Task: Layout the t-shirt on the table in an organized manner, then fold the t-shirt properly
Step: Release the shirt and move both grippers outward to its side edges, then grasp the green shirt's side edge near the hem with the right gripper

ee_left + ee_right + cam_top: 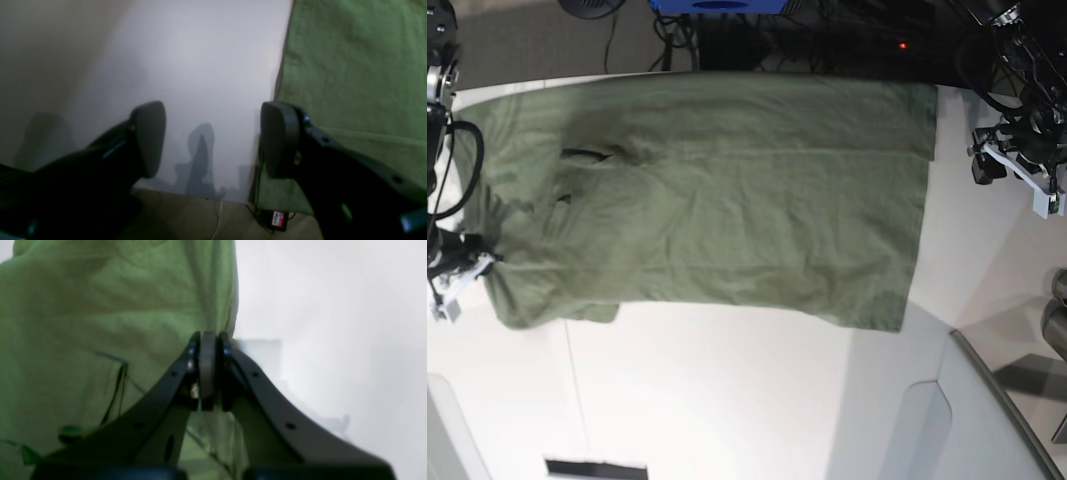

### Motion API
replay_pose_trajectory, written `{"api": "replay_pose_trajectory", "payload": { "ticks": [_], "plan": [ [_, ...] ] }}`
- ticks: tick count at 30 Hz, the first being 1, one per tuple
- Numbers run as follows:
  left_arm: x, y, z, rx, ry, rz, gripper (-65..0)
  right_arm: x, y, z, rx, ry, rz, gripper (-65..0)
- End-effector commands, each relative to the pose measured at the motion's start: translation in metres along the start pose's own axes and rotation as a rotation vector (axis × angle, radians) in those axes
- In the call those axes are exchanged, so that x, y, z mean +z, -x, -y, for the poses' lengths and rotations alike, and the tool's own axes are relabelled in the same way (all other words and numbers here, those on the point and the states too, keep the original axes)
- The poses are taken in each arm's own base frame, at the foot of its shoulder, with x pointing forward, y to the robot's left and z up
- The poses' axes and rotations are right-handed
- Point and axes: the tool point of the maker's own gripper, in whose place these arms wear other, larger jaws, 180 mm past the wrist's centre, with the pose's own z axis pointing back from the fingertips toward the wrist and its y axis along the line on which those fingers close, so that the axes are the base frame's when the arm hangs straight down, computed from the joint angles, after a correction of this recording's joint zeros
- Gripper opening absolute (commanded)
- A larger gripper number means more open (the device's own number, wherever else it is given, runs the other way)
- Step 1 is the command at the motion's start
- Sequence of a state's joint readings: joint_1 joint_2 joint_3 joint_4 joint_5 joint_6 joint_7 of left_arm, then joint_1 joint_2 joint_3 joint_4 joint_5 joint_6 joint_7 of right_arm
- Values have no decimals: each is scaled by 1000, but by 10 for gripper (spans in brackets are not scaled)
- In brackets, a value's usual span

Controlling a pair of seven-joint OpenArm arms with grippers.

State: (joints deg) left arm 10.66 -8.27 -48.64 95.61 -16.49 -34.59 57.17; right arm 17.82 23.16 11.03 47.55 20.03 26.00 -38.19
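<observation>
Left wrist view first: the table (200,66) is seen as a plain white surface, hazy and shadowed, with a strip of beige floor below its edge. The t-shirt (350,73) is laid along the right side, olive green, its straight edge running down the tabletop. The left gripper (213,136) is held over bare table with its fingers wide apart and nothing between them. A small black box with a red and white label (279,219) is spotted on the floor; the writing is too blurred to be read.

Right wrist view: green cloth (100,323) fills the left half, white table (333,306) the right. The right gripper (208,370) is pressed together at the shirt's edge; whether cloth is pinched cannot be told.

Base view: the shirt (727,190) is spread flat across the far half of the table (727,400), lightly wrinkled, with the collar opening (587,153) towards the left. Dark cables and a blue box (717,6) are seen beyond the far edge, and a grey angled panel (997,400) at the near right.
</observation>
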Motion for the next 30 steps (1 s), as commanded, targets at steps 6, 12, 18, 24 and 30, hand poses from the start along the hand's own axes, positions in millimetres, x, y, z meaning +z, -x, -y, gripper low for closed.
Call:
{"api": "replay_pose_trajectory", "payload": {
  "ticks": [6,12,18,24,30],
  "plan": [
    [4,-13,-5,-17,-10,40,-217,22,-7,10,-17,19,18,-641],
    [4,-13,-4,-17,-9,38,-217,41,5,2,32,38,-2,-641],
    [4,-13,-4,-17,-9,38,-217,52,31,-11,-9,30,-53,-635],
    [1,-8,-4,-7,-3,24,-217,53,56,-13,-87,19,-111,-558],
    [-6,6,-4,20,13,-12,-217,61,62,-3,-137,35,-124,-305]
  ]
}}
